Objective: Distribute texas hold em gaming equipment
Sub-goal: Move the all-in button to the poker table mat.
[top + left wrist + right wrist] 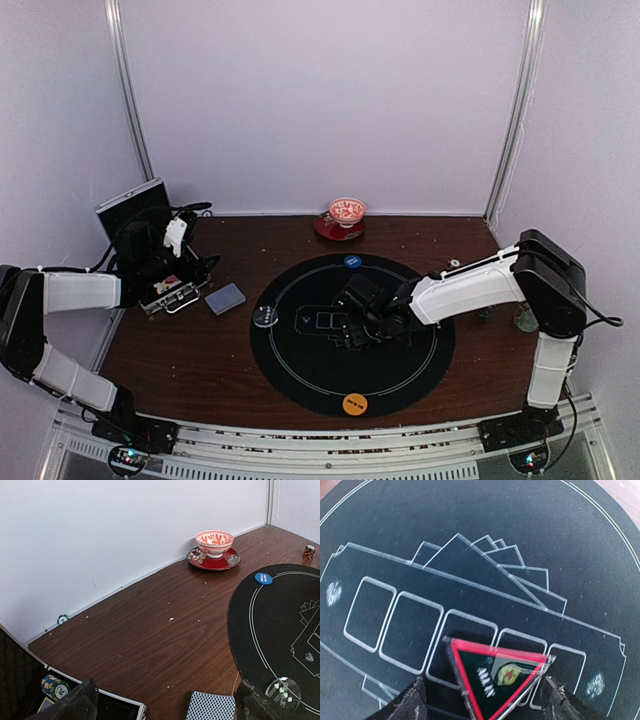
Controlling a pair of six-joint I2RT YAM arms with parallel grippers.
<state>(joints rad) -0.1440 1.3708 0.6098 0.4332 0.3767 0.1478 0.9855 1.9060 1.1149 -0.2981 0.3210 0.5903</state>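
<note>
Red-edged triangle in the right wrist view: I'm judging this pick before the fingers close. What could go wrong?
The triangle seems to lie flat on the black mat, so the open right gripper may slide over its thin edge. One corner sits close to one finger, so closing may push it sideways.

Surface: dark brown wood table (180, 350), with white walls along its far edge and sides.
Centre: round black mat (300, 375) with white lines, lying flat on the wood.
Left of mat: deck of blue-backed cards (225, 298), near the rim but not touching it.
Far left: open case (168, 292).
Far edge: red saucer (330, 230), close to the wall.
Far right: small chip stack (309, 551), just off the mat.
By wall: single chip (62, 619).
Wood: scattered pale specks (171, 619).
</note>
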